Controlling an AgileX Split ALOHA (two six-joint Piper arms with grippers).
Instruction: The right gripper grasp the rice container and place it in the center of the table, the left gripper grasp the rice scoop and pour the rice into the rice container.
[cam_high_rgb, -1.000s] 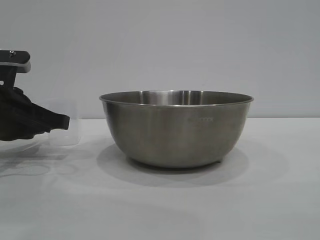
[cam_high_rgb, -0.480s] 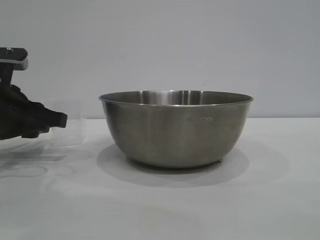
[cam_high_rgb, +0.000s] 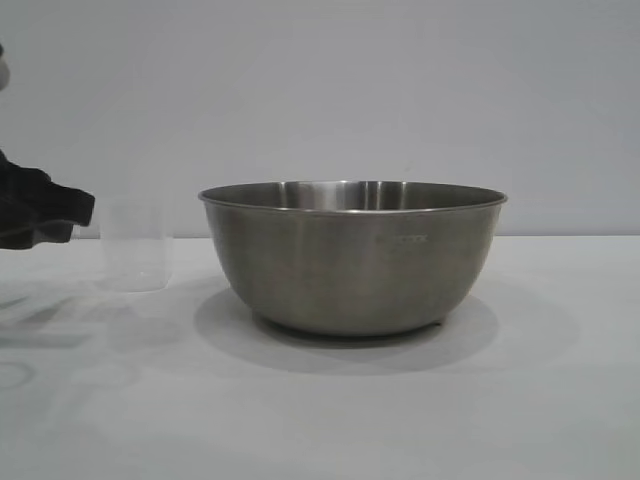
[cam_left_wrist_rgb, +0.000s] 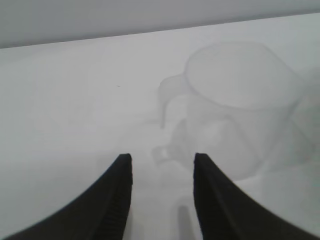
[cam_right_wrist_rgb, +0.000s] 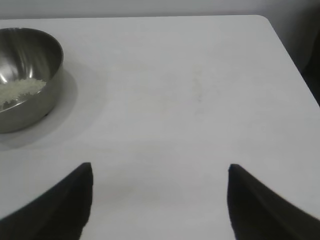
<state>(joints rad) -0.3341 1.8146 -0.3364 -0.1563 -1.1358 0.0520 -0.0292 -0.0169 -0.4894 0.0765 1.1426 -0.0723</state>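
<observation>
While the rice (cam_right_wrist_rgb: 20, 90) is lying inside the rice container (cam_high_rgb: 352, 255) at mid-table (cam_high_rgb: 520, 400), the rice scoop (cam_high_rgb: 136, 250) is standing upright to its left. The left gripper (cam_left_wrist_rgb: 162, 160) is hovering beside the scoop, fingers partly spread, gripping nothing. The right gripper (cam_right_wrist_rgb: 160, 170) is gaping wide, empty.

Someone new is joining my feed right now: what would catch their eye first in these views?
First, the big steel rice container in the middle of the white table, with a small heap of rice inside it. Next, the clear rice scoop standing upright to its left, apart from it. The left claw hangs open at the exterior view's left edge, off the scoop; the right claw is open over bare table.
</observation>
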